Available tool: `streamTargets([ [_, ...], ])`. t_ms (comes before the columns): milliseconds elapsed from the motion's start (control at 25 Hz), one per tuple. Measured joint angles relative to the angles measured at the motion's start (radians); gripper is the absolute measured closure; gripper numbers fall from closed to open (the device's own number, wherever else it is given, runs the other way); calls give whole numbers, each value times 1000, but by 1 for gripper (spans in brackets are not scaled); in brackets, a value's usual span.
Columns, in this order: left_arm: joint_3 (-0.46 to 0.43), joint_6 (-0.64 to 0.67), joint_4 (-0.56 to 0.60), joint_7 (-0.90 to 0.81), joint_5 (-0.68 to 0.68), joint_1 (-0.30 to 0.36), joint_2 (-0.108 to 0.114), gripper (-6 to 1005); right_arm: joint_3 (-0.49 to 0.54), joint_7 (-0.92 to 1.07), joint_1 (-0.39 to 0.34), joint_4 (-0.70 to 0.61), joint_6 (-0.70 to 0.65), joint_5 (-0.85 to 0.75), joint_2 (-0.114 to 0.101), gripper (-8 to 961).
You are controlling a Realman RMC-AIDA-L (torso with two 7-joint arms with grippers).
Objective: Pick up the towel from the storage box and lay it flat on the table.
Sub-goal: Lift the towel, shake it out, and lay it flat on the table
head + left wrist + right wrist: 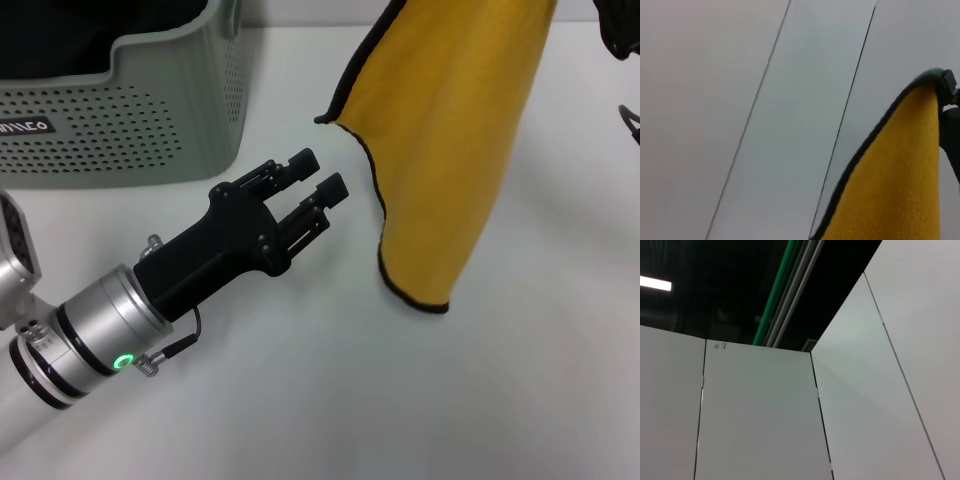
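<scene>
1. Towel (450,140) hangs yellow side out above the table (300,400), held from above by the right claw (946,86), pinched on its top edge.
2. Left claw (312,180) hovers beside it, slightly open, empty.
3. Box (130,110) stands behind.

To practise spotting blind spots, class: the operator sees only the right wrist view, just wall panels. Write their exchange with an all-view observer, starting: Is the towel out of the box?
Observer: Yes, the towel hangs over the table, beside the storage box.
Operator: What holds it?
Observer: The right claw, shut on its top corner.
Operator: And the left claw?
Observer: The left claw is open, near the towel's edge, not touching.
</scene>
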Motion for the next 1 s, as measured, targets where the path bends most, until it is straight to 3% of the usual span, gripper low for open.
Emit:
streamTargets([
  [1000,-19,-27,-48,236,-43,-5,0,532,-9,47,29,-12,-22,-18,9,946],
])
